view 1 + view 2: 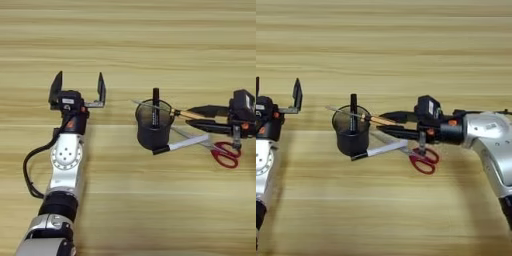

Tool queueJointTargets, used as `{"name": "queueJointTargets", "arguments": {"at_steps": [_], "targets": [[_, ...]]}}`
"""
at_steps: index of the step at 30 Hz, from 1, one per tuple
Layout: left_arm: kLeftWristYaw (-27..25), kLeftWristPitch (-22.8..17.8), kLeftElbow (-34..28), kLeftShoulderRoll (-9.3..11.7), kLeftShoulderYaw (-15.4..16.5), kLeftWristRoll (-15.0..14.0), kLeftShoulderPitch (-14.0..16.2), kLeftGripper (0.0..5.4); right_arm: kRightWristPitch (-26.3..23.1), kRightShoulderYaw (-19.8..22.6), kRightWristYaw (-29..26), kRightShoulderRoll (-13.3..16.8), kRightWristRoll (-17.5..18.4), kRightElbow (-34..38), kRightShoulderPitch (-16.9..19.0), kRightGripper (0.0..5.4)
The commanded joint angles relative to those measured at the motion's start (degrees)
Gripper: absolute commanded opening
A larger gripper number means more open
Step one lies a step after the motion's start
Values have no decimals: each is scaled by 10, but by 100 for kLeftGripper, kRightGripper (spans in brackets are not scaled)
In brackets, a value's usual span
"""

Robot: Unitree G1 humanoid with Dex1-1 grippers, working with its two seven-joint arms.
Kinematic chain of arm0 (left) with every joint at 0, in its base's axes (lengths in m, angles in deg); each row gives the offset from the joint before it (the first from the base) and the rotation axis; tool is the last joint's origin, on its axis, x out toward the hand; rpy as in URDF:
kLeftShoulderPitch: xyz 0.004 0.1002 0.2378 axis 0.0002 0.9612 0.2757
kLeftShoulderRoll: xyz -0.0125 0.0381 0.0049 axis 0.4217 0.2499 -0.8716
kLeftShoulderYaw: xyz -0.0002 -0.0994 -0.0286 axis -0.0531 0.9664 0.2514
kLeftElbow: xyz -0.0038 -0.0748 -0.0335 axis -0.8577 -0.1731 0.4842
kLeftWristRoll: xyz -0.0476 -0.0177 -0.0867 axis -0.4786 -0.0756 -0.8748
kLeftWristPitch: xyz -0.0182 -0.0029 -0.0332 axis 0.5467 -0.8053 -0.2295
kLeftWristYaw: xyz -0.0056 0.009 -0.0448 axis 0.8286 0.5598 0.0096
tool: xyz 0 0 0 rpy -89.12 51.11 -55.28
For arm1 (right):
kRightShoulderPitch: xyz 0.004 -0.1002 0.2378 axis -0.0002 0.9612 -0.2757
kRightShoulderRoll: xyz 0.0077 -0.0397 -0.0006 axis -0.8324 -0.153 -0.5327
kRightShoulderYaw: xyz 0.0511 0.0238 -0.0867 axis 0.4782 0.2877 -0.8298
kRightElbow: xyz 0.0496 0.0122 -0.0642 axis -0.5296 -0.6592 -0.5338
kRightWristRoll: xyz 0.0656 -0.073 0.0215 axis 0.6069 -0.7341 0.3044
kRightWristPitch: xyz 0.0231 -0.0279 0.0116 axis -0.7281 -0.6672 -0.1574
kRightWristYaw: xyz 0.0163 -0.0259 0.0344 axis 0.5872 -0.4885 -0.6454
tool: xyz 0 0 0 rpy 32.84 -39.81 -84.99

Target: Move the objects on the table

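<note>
One pen cup: black mesh pen cup [351, 131], mid-table, holding one black marker [353, 112]
Left gripper [77, 88]: fingers spread, empty
Right gripper [387, 123]: grasping one amber-handled screwdriver [362, 117] above cup rim
Beside cup: one white pen [381, 149], one red-handled scissors [423, 159]

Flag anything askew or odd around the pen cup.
The thin amber-handled screwdriver is held slanted above the black mesh pen cup instead of standing in it like the black marker. The right pincer has it by the handle. The white pen leans against the cup's base, over the red-handled scissors.
</note>
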Motion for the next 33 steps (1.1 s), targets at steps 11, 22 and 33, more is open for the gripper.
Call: {"name": "queueJointTargets", "arguments": {"at_steps": [11, 22, 33], "targets": [[4, 9, 22, -4, -8, 9, -20, 540, 6, -92, -89, 39, -127, -130, -222, 89], [10, 15, 25, -4, -18, 19, -20, 540, 54, -190, -151, 23, -248, -216, -366, 89], [14, 14, 15, -7, -22, 21, -14, 540, 103, -239, -184, 15, -321, -262, -383, 89]]}}
